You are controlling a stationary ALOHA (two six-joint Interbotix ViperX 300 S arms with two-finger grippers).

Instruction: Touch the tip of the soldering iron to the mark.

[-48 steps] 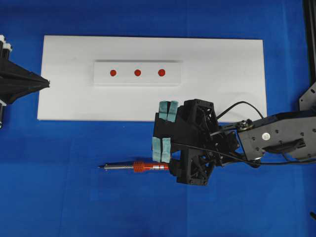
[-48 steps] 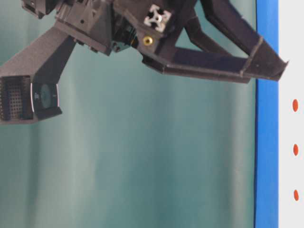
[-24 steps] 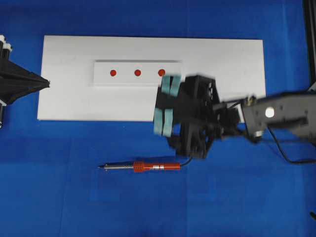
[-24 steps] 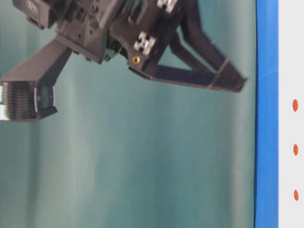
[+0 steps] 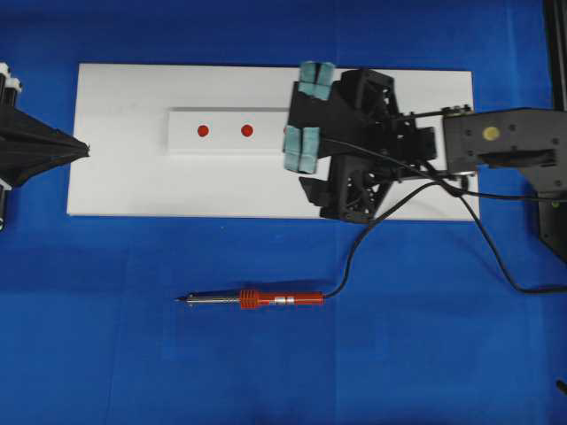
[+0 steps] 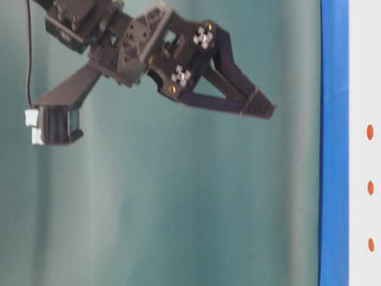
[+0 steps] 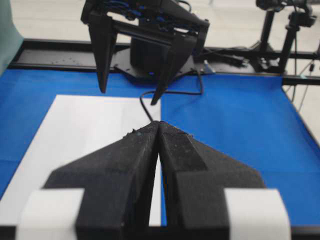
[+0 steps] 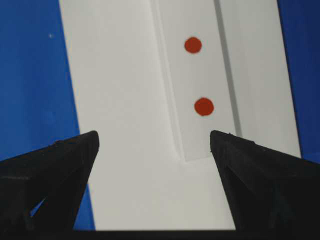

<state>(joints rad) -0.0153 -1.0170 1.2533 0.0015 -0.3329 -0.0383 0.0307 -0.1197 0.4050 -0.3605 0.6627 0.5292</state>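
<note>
The soldering iron (image 5: 252, 299) lies flat on the blue cloth, tip pointing left, with its black cord (image 5: 354, 252) running up to the right; nothing grips it. The mark (image 5: 247, 130) is the middle red dot on the white block (image 5: 221, 143), and it also shows in the right wrist view (image 8: 193, 45) and the table-level view (image 6: 370, 187). My right gripper (image 5: 307, 115) hovers open and empty over the block's right end, covering the right dot; in its own view its jaws (image 8: 154, 137) stand wide apart. My left gripper (image 5: 81, 149) is shut and empty at the board's left edge (image 7: 158, 124).
The block sits on a white board (image 5: 133, 181) on the blue cloth. A nearer outer dot (image 8: 203, 106) lies just ahead of the right gripper. A black frame rail (image 5: 556, 71) runs along the right edge.
My right gripper has moved from above the iron's handle up onto the board, to the block's right end, staying open. The iron and my left gripper have not moved.
</note>
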